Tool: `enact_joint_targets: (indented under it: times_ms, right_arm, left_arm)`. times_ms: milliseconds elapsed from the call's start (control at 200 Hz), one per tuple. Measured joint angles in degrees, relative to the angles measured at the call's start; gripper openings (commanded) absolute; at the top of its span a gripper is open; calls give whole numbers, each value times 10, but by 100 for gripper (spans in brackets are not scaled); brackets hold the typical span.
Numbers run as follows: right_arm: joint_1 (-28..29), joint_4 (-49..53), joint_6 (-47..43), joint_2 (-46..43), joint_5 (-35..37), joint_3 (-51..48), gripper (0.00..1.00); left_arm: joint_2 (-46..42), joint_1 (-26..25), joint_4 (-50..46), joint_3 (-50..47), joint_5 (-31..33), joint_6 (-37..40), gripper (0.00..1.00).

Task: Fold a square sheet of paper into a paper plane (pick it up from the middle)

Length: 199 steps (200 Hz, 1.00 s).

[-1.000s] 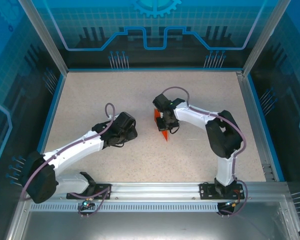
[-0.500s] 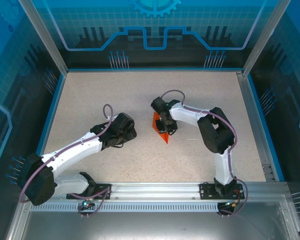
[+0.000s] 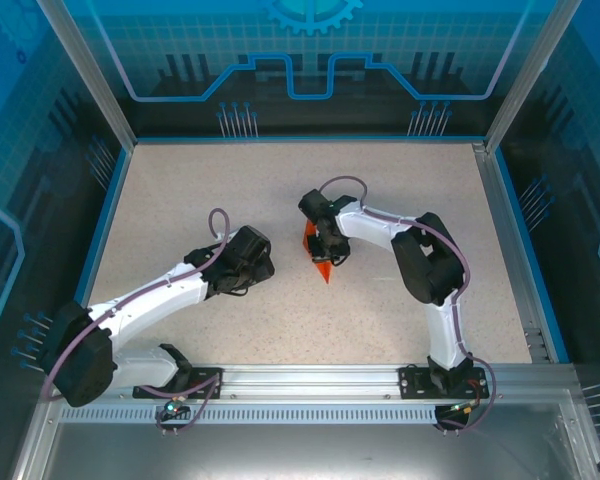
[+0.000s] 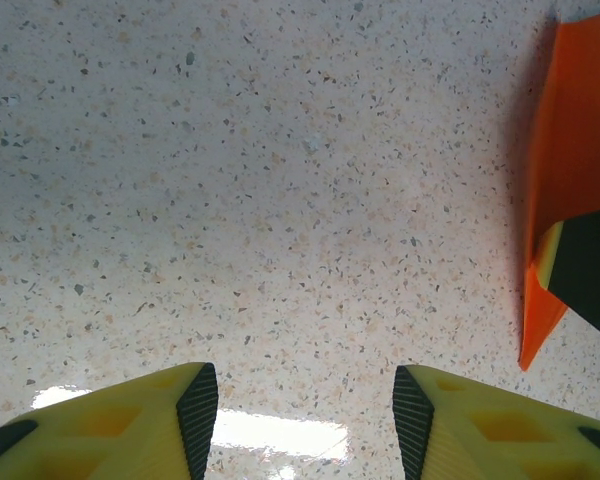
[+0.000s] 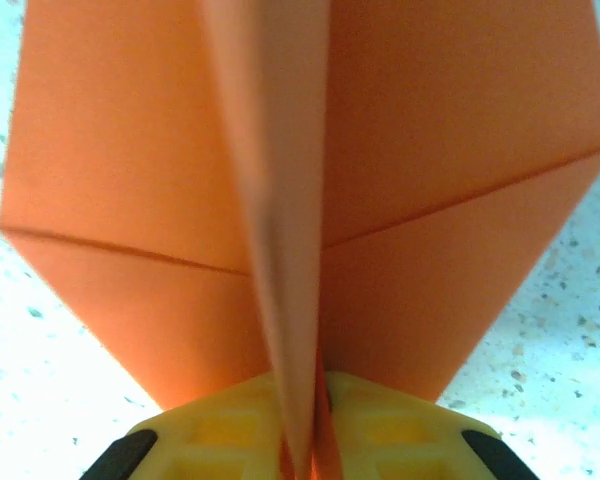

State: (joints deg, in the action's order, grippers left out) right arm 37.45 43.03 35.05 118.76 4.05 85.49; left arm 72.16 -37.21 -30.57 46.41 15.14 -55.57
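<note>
Top view, compared with a second earlier: the right arm (image 3: 420, 260) has drawn its elbow in toward the centre. The right gripper (image 3: 326, 246), together with the orange paper plane (image 3: 323, 271), has slid slightly left across the speckled tabletop (image 3: 230, 190). The left arm (image 3: 170, 295) has scarcely shifted.

Right wrist view: the right gripper (image 5: 300, 445) is closed on the raised centre ridge of the paper plane (image 5: 430, 150). Its yellow fingers pinch the ridge from both sides, and the two wings spread to left and right, each crossed by a crease.

Left wrist view: the left gripper (image 4: 305, 400) stands open with nothing between its fingers and bare tabletop (image 4: 280, 200) below. The paper plane (image 4: 570, 150) lies near, at the right edge of this view, apart from the left fingers. Whether the plane's nose rests on the table or is just lifted cannot be told.

Interpretation: the folding appears complete, since the sheet is already a narrow pointed dart. The small sideways carry suggests the closing stage, with the finished plane held by its middle and being repositioned. What remains is probably only to set it down and let go. A release that drags the ridge could pull the wings open.
</note>
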Motion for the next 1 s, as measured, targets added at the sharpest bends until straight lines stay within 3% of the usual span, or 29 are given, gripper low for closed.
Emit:
enact_joint_targets:
  times_ms: [395, 685, 850, 995]
  right_arm:
    - [-2, -16, 29, 10, -14, -1, 19]
    - [-1, -13, 18, -4, -19, 1, 44]
    - [-1, -6, -2, -78, -17, 1, 56]
    - [-1, -15, -20, -203, 9, -14, 61]
  left_arm:
    - [0, 0, 0, 0, 0, 0, 53]
    - [0, 0, 0, 0, 1, 2, 56]
    - [-5, 0, -6, 0, 7, 5, 60]
    - [-21, 0, -9, 0, 22, 9, 64]
